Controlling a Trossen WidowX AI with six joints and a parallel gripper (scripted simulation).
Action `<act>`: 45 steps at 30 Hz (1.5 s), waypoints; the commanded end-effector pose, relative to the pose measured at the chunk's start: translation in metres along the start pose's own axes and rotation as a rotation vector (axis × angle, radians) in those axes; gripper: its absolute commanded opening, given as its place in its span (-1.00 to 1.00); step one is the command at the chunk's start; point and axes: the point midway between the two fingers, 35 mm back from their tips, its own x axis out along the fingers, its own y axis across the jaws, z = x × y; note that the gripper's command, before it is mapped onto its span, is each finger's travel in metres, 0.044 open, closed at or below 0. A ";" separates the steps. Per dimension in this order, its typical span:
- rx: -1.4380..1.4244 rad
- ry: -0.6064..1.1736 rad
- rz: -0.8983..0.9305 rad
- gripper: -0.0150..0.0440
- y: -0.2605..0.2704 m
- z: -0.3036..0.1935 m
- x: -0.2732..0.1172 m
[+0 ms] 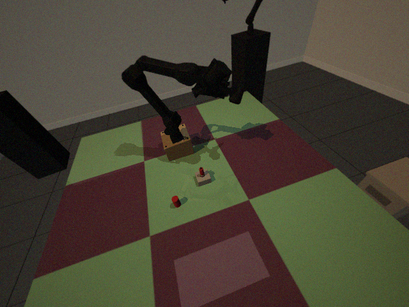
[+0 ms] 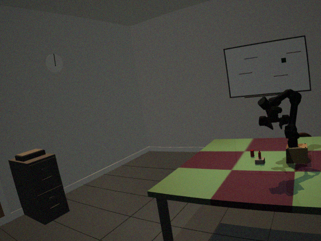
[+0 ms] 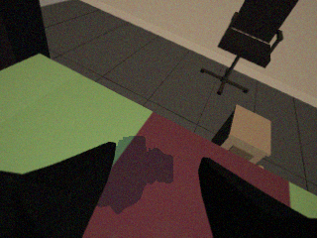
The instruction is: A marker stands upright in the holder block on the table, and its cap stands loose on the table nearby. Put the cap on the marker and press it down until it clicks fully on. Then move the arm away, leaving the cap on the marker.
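Note:
The marker (image 1: 201, 171) (image 2: 259, 154) stands upright in the pale holder block (image 1: 204, 180) (image 2: 259, 161); its red upper part shows, with no cap on it. The red cap (image 1: 176, 201) (image 2: 252, 153) stands upright and loose on the table, a short way from the block. My gripper (image 2: 276, 128) (image 3: 158, 157) is partly open and empty. It hangs high above the table, away from both marker and cap. The wrist view shows neither of them, only the two dark fingers with the table far below.
The arm's tan base block (image 1: 179, 151) (image 2: 296, 155) stands on the checkered table (image 1: 108, 211) (image 2: 196, 178), behind the holder block in the top view. A pale pink rectangle (image 1: 221, 267) lies flat on the table. Dark pedestals and a tan box stand off the table.

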 end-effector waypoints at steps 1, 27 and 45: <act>0.257 0.106 -0.170 0.34 -0.052 -0.035 -0.018; 2.117 0.405 -1.249 0.34 -0.107 -0.336 -0.268; 2.355 0.397 -1.411 0.34 -0.078 -0.394 -0.280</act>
